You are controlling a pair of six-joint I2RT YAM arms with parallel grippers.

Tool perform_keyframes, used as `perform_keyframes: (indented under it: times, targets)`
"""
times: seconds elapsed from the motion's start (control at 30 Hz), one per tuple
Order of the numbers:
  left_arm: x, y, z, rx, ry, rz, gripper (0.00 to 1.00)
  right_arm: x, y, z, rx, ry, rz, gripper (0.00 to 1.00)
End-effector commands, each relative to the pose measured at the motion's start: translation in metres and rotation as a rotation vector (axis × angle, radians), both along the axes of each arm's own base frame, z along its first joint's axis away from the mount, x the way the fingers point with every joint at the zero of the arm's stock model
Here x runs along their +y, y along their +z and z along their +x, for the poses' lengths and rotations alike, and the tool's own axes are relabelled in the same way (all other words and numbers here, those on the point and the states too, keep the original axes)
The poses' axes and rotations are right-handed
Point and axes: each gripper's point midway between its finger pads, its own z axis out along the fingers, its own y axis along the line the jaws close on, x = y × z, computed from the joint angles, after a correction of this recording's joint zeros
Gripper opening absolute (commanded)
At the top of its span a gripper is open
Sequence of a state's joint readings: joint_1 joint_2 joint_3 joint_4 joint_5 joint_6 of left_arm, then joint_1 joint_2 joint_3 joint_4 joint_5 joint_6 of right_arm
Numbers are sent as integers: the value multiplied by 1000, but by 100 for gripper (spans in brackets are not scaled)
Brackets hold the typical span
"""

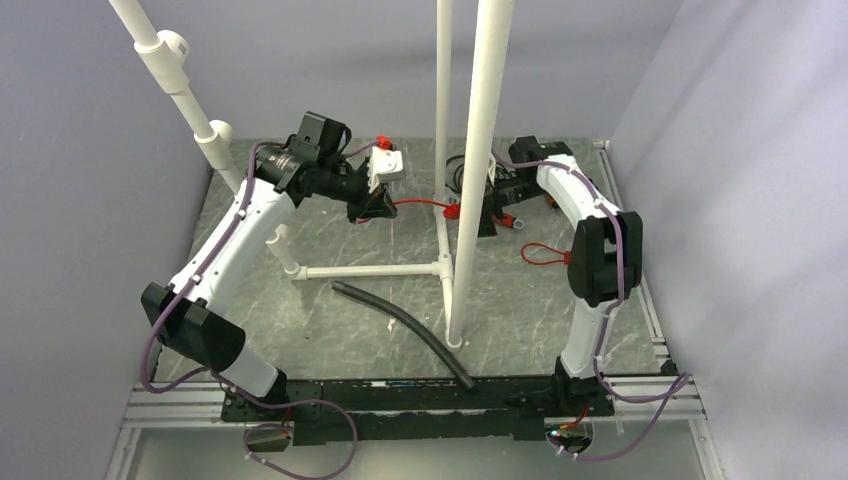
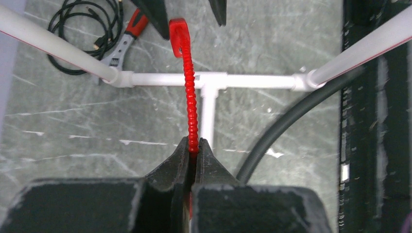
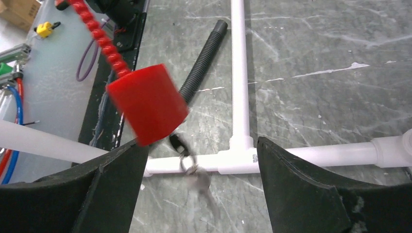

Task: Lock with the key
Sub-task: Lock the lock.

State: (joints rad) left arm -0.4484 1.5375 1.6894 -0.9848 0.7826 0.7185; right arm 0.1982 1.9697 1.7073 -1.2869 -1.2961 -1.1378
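Robotics lab cell: grey walls (image 1: 60,150), PVC pipe frame (image 1: 482,150), aluminium rails (image 1: 170,405).

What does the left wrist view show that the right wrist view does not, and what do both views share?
Only the left wrist view: the left gripper shut on the red ribbed cable, a coiled black cord and a red-handled tool. Only the right wrist view: blurred keys hanging below the red lock cylinder, framed by the open right gripper. Both: the cable, the white pipe frame and the black corrugated hose on the grey table.
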Motion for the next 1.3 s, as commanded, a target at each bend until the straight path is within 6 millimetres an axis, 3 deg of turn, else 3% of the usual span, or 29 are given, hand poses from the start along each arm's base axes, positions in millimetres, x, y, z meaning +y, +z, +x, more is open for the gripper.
perform_keyframes:
  times: [0.0, 0.27, 0.57, 0.7, 0.83, 1.1, 1.27]
  targets:
    - [-14, 28, -18, 110, -34, -108, 0, 6, 36, 12, -184, -49, 77, 84]
    - [-18, 29, -19, 172, -62, -99, 0, 4, 56, 13, -365, -78, 97, 79]
    - [-22, 29, -20, 184, -82, -114, 0, 7, 51, -2, -385, 27, 62, 71]
    - [-23, 31, -20, 197, -88, -128, 0, 11, 47, -9, -404, 70, 50, 62]
    - [-24, 32, -19, 203, -94, -137, 0, 12, 41, -14, -417, 88, 40, 61]
    - [-22, 28, -15, 217, -78, -149, 0, 12, 43, -16, -423, 90, 44, 33]
    - [-19, 24, -5, 221, -39, -155, 0, 12, 46, -18, -423, 91, 47, 8]
